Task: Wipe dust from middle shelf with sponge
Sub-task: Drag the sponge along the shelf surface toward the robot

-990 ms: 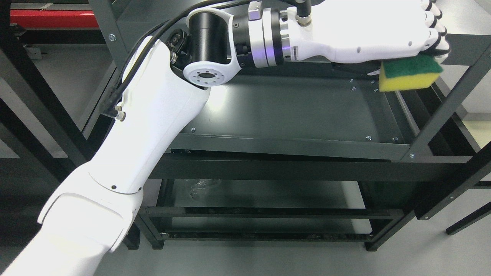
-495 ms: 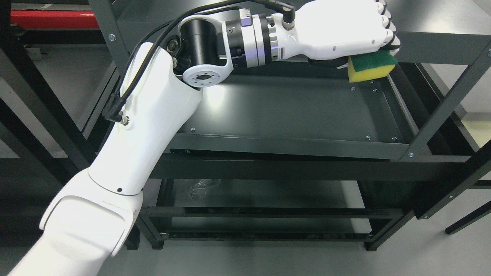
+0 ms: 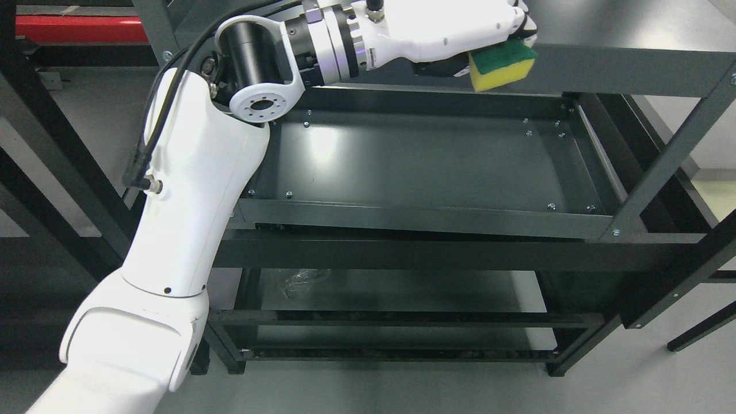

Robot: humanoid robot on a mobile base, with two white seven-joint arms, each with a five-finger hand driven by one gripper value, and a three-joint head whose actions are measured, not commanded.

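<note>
My left hand point(image 3: 489, 34) is at the top of the picture, shut on a yellow sponge with a green scouring face point(image 3: 502, 67). The sponge is held in the air in front of the top shelf's front rail point(image 3: 621, 63), above the far edge of the middle shelf point(image 3: 425, 161). The middle shelf is a dark grey metal tray with a raised rim. The sponge does not touch it. My left arm point(image 3: 184, 190) rises from the lower left and covers the tray's left end. My right arm is out of sight.
The dark metal rack has a top shelf point(image 3: 621, 23), a lower shelf point(image 3: 397, 293) and slanted posts point(image 3: 673, 155) at the right. Another rack's black frame point(image 3: 63, 149) stands at the left. Grey floor surrounds them.
My left hand has carried the sponge to the left, from the tray's far right corner to in front of the top shelf's rail. The forearm swung left with it.
</note>
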